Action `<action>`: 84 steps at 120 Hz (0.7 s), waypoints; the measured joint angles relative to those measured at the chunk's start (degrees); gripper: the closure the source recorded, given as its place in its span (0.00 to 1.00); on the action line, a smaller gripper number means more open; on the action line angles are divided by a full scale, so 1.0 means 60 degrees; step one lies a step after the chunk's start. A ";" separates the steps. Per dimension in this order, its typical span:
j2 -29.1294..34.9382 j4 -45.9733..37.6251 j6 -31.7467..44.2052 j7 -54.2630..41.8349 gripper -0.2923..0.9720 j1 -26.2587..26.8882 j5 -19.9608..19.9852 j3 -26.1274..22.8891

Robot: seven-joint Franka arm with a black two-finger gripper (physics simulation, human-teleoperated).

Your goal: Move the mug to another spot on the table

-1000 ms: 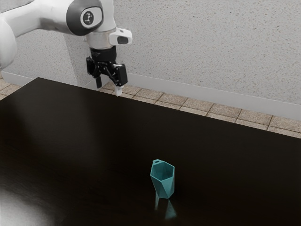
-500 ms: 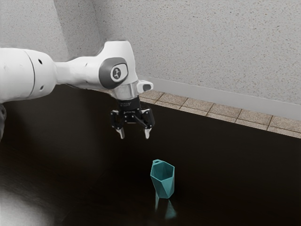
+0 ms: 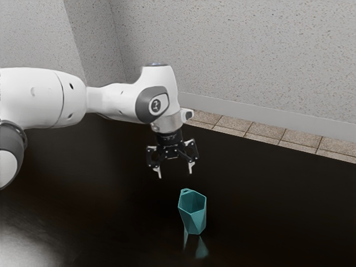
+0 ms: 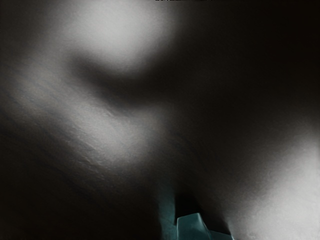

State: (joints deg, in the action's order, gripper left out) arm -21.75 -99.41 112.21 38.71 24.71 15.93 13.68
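A teal faceted mug (image 3: 192, 211) stands upright on the dark table (image 3: 83, 211), toward the front middle of the exterior view. My black gripper (image 3: 174, 169) hangs open just above the mug's rim and slightly to the exterior view's left of it, with nothing between its fingers. In the wrist view a teal corner of the mug (image 4: 196, 226) shows just under my hand, over the glossy dark tabletop (image 4: 100, 125).
The table's far edge runs along a tiled floor strip (image 3: 267, 132) and a speckled grey wall (image 3: 250, 50). The white arm (image 3: 67, 105) reaches in from the exterior view's left over the tabletop.
My arm has swung from the table's far edge down and toward the exterior view's right, bringing the open gripper close above the mug. The mug has not moved.
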 joint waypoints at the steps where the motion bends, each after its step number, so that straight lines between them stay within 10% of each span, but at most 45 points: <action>1: -0.0012 0.0004 0.0013 0.0045 0.23 -0.0001 -0.0003 -0.0006; 84: -0.0904 -0.0295 0.1016 0.2352 0.23 0.0270 0.0180 -0.0335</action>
State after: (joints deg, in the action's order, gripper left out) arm -27.17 -101.17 118.30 52.82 26.33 17.01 11.67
